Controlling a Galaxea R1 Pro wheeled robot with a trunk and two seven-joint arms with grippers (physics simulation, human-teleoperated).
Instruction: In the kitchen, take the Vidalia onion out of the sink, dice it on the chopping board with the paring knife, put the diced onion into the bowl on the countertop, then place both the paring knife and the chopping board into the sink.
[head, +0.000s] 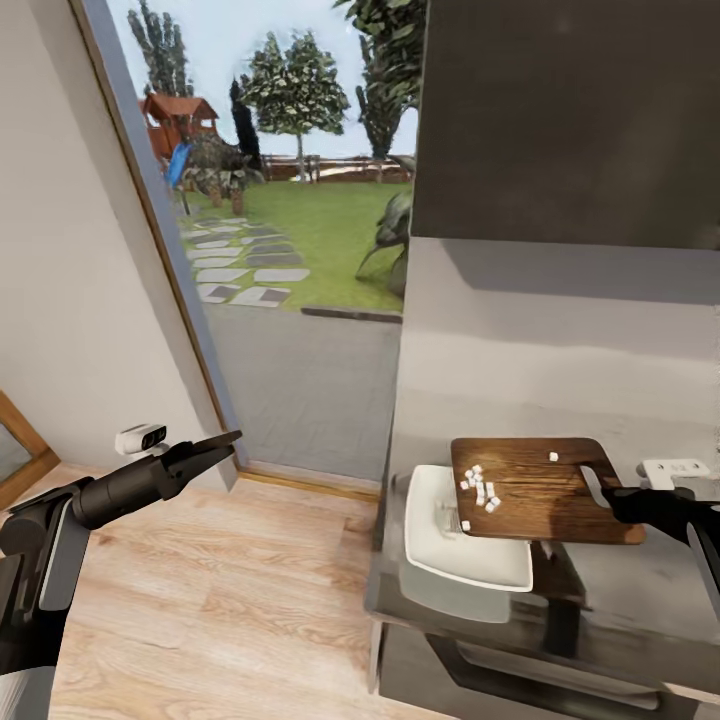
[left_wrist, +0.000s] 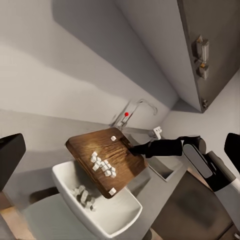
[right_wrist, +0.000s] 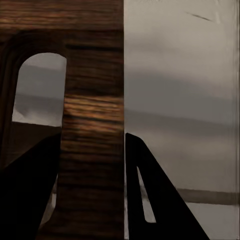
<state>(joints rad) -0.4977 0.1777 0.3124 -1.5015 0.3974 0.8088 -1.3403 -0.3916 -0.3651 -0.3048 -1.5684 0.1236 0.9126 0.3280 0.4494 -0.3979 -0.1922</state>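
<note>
The chopping board (head: 535, 490) sits at the lower right of the head view, lifted off the bench (head: 640, 590) and tipped over the bowl (head: 455, 545), with the right gripper (head: 612, 497) pinching its handle end; in the right wrist view the dark fingers (right_wrist: 150, 200) close on either side of the wooden strip beside the slot hole (right_wrist: 37, 90). The board is stiff and probably fairly heavy for a grip at one end, so it may sag or twist, and that handle strip looks the sensible place to hold. The diced onion (head: 482, 490) is light, loose and apt to slide: small white cubes cluster near the board's lower edge, one lies apart near the handle, and in the left wrist view some already lie in the bowl. The left gripper (head: 215, 447), at centre left, hangs over the wooden floor (head: 220, 600) holding nothing, its fingers wide open. The bench is dark and smooth; in the left wrist view the tap (left_wrist: 137, 107) with its red knob stands behind the board. A large window (head: 290, 200) looks onto a garden.
</note>
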